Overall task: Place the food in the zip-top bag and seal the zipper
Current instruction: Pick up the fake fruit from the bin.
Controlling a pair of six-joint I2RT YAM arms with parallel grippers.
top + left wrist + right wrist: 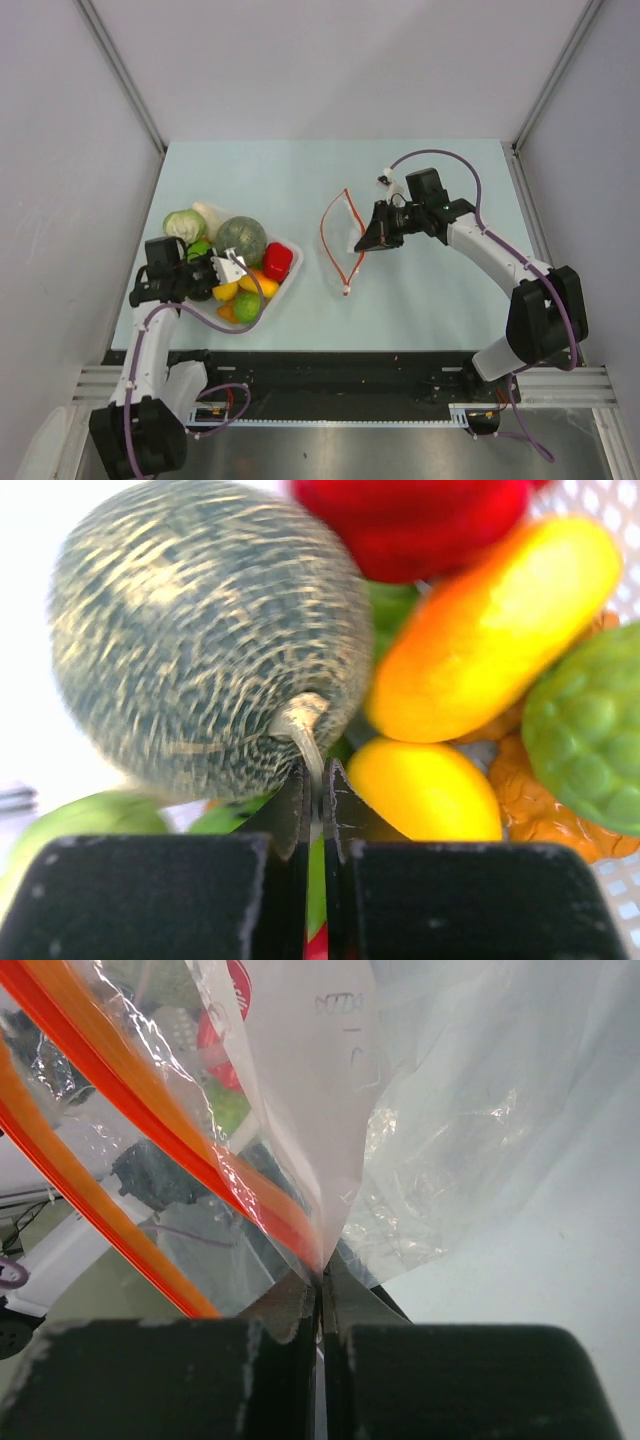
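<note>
The food lies heaped in a clear tray at the left. It includes a mottled grey-green ball [241, 238] [200, 630], a pale cabbage head [184, 224] and a bright green fruit [246, 307]. My left gripper [228, 268] [318, 775] is shut on the ball's pale stem [300, 720]. The zip-top bag [347, 235] [450, 1110] stands at mid-table with its mouth gaping. Its orange-red zipper [328, 245] [200, 1150] loops round the mouth and ends in a white piece [346, 291]. On the bag's right edge my right gripper [372, 240] [322, 1275] is shut, lifting the film.
The clear tray [290, 285] also holds a red pepper [277, 260] [420, 520], a yellow lemon [226, 291] [425, 790], an orange-yellow fruit [490, 630] and a bumpy green fruit [590, 740]. Grey walls close in the pale table on three sides.
</note>
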